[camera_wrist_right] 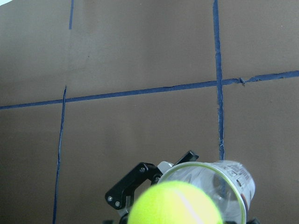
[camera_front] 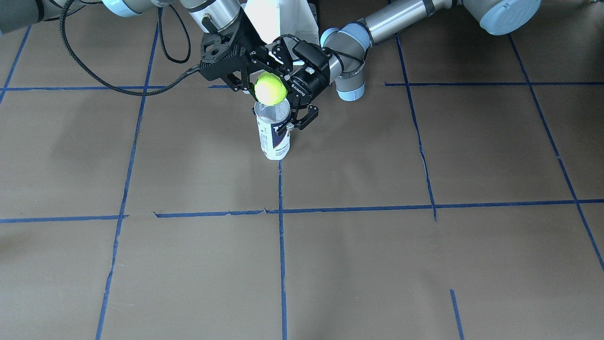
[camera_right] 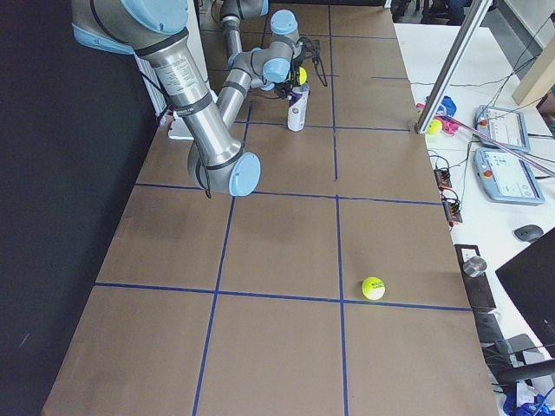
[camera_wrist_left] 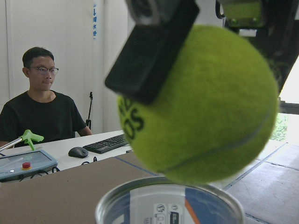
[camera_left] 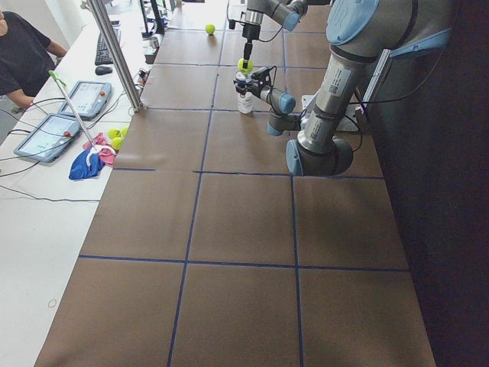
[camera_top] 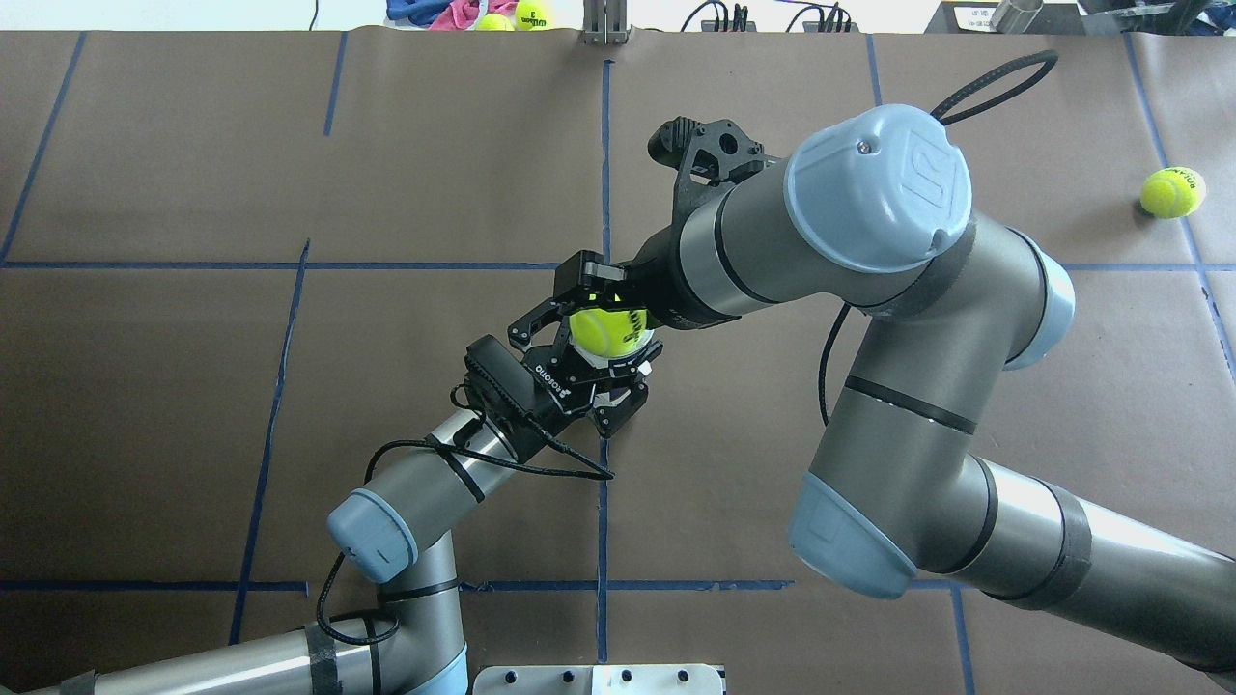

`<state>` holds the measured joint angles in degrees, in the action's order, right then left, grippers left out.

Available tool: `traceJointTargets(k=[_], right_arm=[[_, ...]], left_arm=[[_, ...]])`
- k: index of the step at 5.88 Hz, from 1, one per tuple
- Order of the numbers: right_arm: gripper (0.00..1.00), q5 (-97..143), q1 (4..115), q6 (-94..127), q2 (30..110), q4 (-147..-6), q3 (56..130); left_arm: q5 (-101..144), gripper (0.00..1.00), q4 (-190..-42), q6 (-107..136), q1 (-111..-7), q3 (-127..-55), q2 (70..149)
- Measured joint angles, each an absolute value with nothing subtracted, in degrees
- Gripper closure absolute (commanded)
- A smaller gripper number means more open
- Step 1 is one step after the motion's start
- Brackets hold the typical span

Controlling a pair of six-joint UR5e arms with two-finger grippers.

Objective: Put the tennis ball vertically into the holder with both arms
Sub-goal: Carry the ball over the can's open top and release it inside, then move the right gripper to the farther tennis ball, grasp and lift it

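The tennis ball (camera_front: 270,89) is yellow-green and sits directly over the open mouth of the holder (camera_front: 273,138), a clear can with a white and navy label that stands upright on the table. My right gripper (camera_front: 265,85) comes down from above and is opening around the ball. My left gripper (camera_front: 289,123) is shut on the can's upper part from the side. In the left wrist view the ball (camera_wrist_left: 205,107) hangs just above the can's rim (camera_wrist_left: 170,205). In the overhead view the ball (camera_top: 608,328) hides most of the can.
A spare tennis ball (camera_top: 1171,191) lies on the table far on my right side. More balls and a cloth (camera_top: 483,13) lie past the far edge. An operator (camera_wrist_left: 42,107) sits at the side desk. The white pedestal base (camera_front: 278,19) stands behind the grippers.
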<state>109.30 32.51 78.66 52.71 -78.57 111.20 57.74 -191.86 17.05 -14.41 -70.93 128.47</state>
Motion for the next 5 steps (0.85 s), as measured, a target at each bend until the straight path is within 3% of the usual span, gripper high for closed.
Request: traceJointTargets(k=[3,5], right_arm=[[0.05,108.8,32.9,78.6,52.8,-78.6,111.4],[0.05,109.8,37.7,74.3,58.1,-78.6,111.5]], left_arm=[[57.7,0.16,-191.9,17.1,-14.4,-71.0,128.3],[57.7,0.16,-192.0,17.1,-14.4,-71.0,128.2]])
